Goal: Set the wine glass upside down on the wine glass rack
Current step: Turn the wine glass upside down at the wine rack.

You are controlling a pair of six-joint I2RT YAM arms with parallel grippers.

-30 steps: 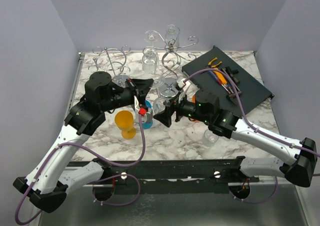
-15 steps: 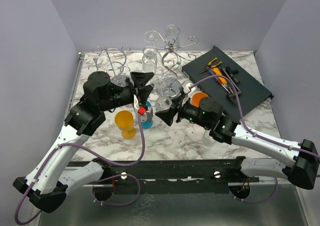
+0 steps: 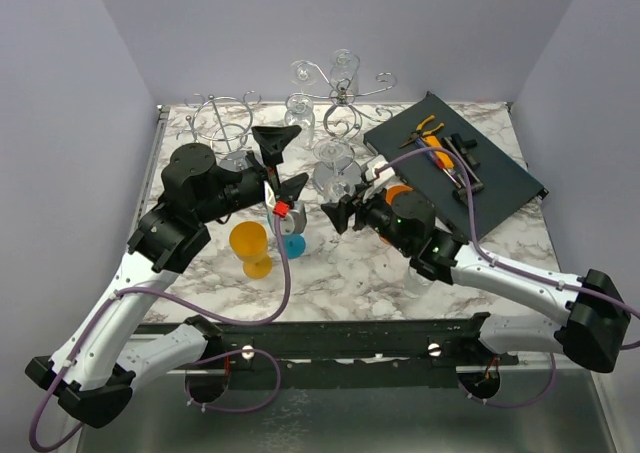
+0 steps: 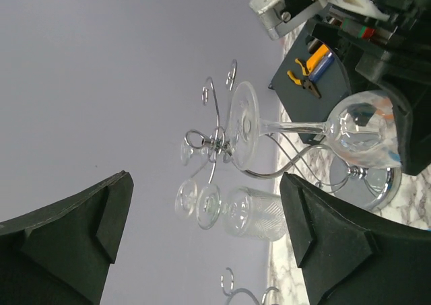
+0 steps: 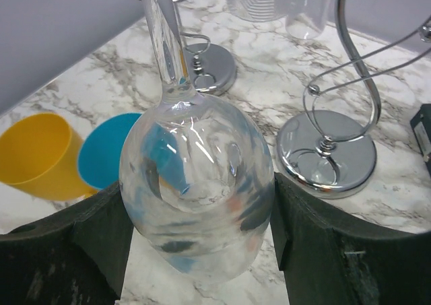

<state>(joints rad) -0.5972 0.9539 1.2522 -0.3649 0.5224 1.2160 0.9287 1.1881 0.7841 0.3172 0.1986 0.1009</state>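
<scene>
So, the right gripper (image 5: 195, 234) is clamping the wine glass (image 5: 195, 204) by its bowl while the left gripper (image 3: 283, 163) is hanging wide open with nothing in it.

Going by the top camera, the glass is hovering mid-table and looks to be off the marble. The wine glass rack (image 3: 343, 95) is at its 12 o'clock, and the yellow cup (image 3: 249, 245) and blue cup (image 3: 293, 245) are down around 7 to 8. The fingers (image 5: 67, 251) are squeezing the fat part of the bowl, with the rim facing down at the table and the stem and foot poking up. My guess is that's so the foot is free to slide into a chrome hook, leaving the bowl hanging down. The left gripper is sitting around the glass's 10 o'clock, probably giving the right arm room. The glass isn't on the rack yet.
</scene>
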